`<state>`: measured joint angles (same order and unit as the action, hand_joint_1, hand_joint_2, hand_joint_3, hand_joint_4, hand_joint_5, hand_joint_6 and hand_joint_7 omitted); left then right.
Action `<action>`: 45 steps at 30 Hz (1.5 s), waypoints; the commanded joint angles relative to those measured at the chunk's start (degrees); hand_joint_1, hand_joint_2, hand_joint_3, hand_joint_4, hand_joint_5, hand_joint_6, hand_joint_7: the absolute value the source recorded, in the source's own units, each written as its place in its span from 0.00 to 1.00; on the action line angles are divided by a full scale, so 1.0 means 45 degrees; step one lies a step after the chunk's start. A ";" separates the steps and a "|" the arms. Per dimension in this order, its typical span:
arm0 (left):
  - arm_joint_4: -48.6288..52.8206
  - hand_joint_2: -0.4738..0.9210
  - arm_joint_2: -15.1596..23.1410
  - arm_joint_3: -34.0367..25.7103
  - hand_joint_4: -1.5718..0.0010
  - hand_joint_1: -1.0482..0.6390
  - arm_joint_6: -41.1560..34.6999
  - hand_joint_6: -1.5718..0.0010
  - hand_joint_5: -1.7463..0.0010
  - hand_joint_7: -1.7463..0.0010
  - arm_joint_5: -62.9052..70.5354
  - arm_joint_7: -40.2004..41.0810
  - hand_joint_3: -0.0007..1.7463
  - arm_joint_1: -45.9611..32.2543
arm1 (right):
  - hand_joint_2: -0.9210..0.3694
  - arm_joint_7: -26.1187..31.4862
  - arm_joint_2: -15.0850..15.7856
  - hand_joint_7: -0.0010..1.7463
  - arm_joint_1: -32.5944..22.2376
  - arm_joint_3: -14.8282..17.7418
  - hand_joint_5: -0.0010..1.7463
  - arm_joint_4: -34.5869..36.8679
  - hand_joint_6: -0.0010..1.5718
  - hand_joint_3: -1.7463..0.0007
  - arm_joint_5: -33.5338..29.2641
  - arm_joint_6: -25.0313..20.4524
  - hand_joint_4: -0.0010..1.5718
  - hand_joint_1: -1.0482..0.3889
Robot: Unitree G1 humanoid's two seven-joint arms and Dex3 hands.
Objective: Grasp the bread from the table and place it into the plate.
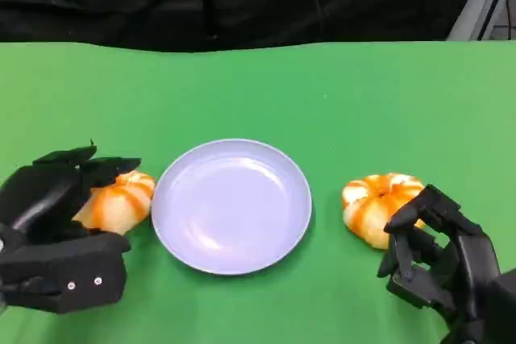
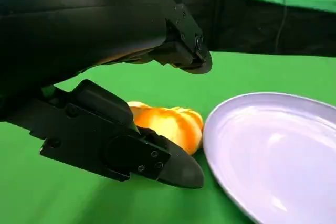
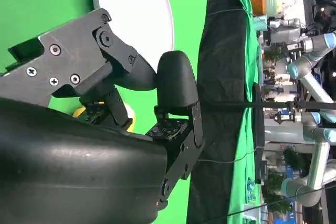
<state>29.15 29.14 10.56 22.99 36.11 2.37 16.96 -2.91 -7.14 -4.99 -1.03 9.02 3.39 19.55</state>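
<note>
Left of the plate (image 1: 232,205), nothing has been lifted yet: one bread (image 1: 119,201) sits on the green table (image 1: 339,94) just beside the plate's rim, a second bread (image 1: 377,205) lies to the plate's right, a little apart from it, and the plate itself holds nothing. By my reckoning the job is at its very start, with the grasp, the carry and the drop all still to do.

The left hand (image 1: 60,227) is the closer to making a grab. Its fingers (image 1: 97,163) are spread wide, one set reaching over the top of the bread on the side away from the plate, the thumb part low by the table; the left wrist view shows the loaf sitting in the gap between them. Whether any finger actually touches the crust I cannot tell, but nothing is squeezing it.

The right hand (image 1: 439,259) hangs on the near side of the other bread, away from the plate. Its fingers are loosely curled yet apart, holding nothing, their tips very near the loaf; contact is too close to call from where I stand.
</note>
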 commanded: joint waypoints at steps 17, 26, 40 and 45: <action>0.6251 1.00 -0.0666 0.2100 0.82 0.13 0.0115 0.71 0.98 1.00 0.0453 0.1797 0.07 0.3068 | 0.23 0.0022 0.0067 0.93 0.0047 0.0072 1.00 0.0029 0.39 0.35 0.0098 0.0168 0.53 0.63; 0.7712 1.00 -0.1064 0.2554 0.81 0.13 0.0268 0.71 0.99 1.00 0.0378 0.1890 0.09 0.3581 | 0.24 0.0024 0.0068 0.94 0.0021 0.0047 1.00 -0.0008 0.39 0.35 0.0039 0.0222 0.53 0.63; 0.8429 1.00 -0.1491 0.2649 0.44 0.53 0.0636 0.44 0.91 0.94 0.0019 0.3196 0.15 0.3572 | 0.23 0.0082 0.0036 0.94 -0.0015 0.0044 1.00 -0.0106 0.39 0.35 0.0040 0.0089 0.53 0.64; 0.8516 1.00 -0.1533 0.2350 0.54 0.62 0.1319 0.55 0.21 0.29 -0.0491 0.3903 0.22 0.3423 | 0.24 0.0033 0.0088 0.94 0.0015 0.0072 1.00 -0.0051 0.38 0.35 0.0061 0.0133 0.53 0.63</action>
<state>66.90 22.28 22.00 26.90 35.20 18.46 33.94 -2.87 -7.20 -4.91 -1.09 9.19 3.30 19.83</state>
